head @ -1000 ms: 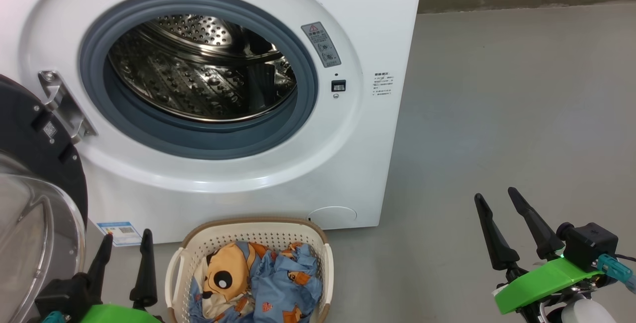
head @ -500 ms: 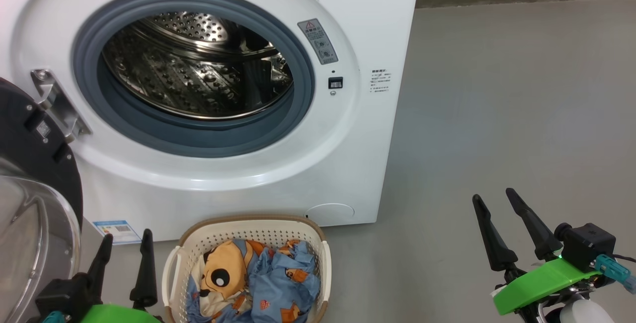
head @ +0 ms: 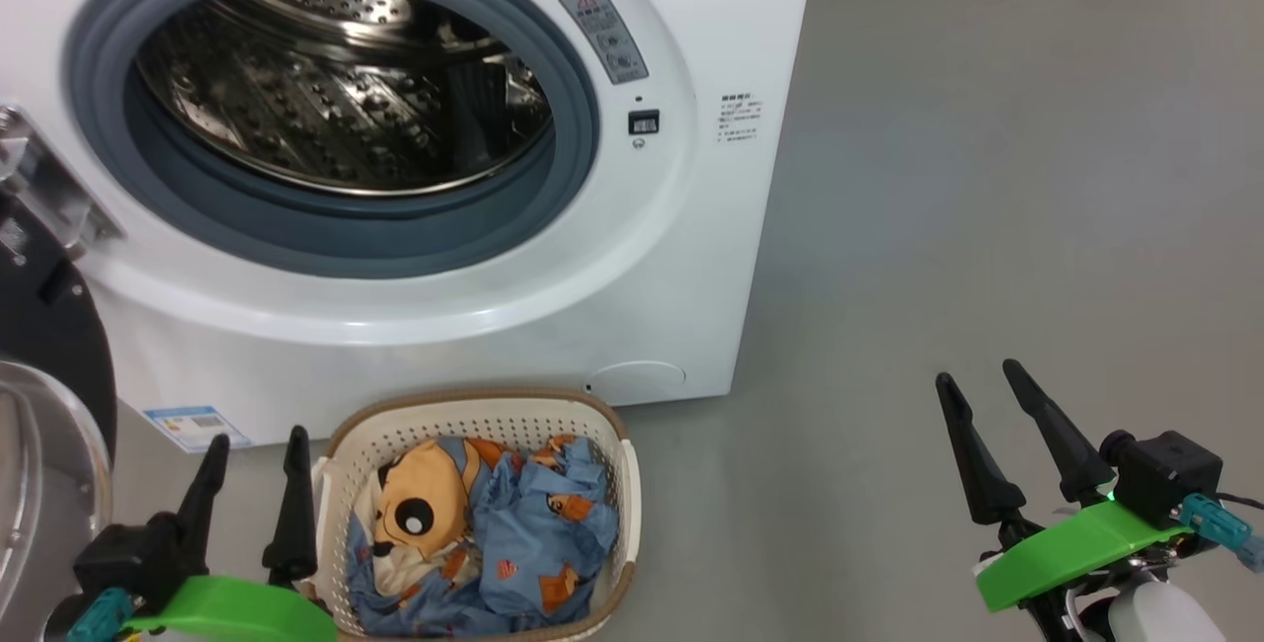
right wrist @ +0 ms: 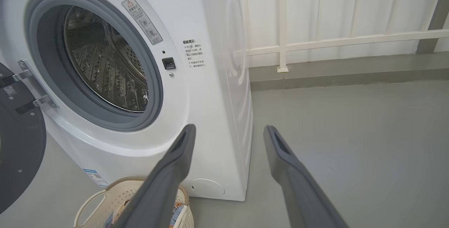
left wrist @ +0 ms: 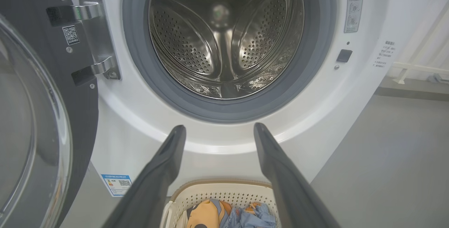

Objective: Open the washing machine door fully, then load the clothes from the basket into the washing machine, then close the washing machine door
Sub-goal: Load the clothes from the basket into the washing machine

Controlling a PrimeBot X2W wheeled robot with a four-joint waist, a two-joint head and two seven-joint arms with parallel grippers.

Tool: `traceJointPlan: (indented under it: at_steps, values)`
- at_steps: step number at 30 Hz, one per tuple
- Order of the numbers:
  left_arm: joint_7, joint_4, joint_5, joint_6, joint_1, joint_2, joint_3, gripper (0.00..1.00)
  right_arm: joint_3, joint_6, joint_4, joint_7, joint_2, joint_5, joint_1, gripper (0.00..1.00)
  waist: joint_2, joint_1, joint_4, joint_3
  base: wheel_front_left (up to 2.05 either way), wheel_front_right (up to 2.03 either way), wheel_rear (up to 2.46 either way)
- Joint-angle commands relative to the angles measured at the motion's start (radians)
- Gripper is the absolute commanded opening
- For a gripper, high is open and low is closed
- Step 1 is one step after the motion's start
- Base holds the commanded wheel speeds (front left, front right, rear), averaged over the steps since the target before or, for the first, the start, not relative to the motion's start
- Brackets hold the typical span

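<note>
The white washing machine (head: pixel 691 227) stands with its steel drum (left wrist: pixel 224 38) empty and its grey gasket exposed. The black washing machine door (head: pixel 39 346) is swung open at the far left, glass bowl facing me. On the floor in front sits the cream basket (head: pixel 474 400), holding light blue clothes (head: pixel 494 533) with a tan animal face. My left gripper (head: pixel 257 440) is open just left of the basket, and its fingers (left wrist: pixel 161 172) point at the drum. My right gripper (head: pixel 978 373) is open over bare floor, well right of the basket.
Grey floor (head: pixel 987 178) stretches to the right of the machine. A white railing and pale wall (right wrist: pixel 315 42) run behind it. A blue label sticker (head: pixel 193 422) marks the machine's lower left corner, close to the open door's glass.
The whole head picture has shifted up and left, so the camera moved. The basket shows more fully. Both grippers stay open in the same places.
</note>
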Motion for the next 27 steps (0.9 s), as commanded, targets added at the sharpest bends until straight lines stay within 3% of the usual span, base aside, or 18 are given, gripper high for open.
traceJointPlan:
  at_steps: [1,20,27]
  values:
    - [-0.006,-0.016,0.000,-0.004,-0.049,0.021,0.032,1.00,0.016,0.010,-0.028,-0.012,-0.005,-0.019,-0.033,1.00,0.0000,0.0000,-0.011,0.033,0.00,0.00,0.00]
    - [-0.006,0.089,-0.090,-0.010,-0.190,0.071,-0.020,1.00,0.006,0.010,-0.033,-0.012,0.065,-0.034,-0.120,1.00,0.0000,0.0000,-0.066,0.257,0.00,0.00,0.00]
    - [-0.006,0.170,-0.121,-0.011,-0.272,0.099,-0.080,1.00,-0.015,0.010,-0.038,-0.012,0.086,-0.045,-0.159,1.00,0.0000,0.0000,-0.081,0.355,0.00,0.00,0.00]
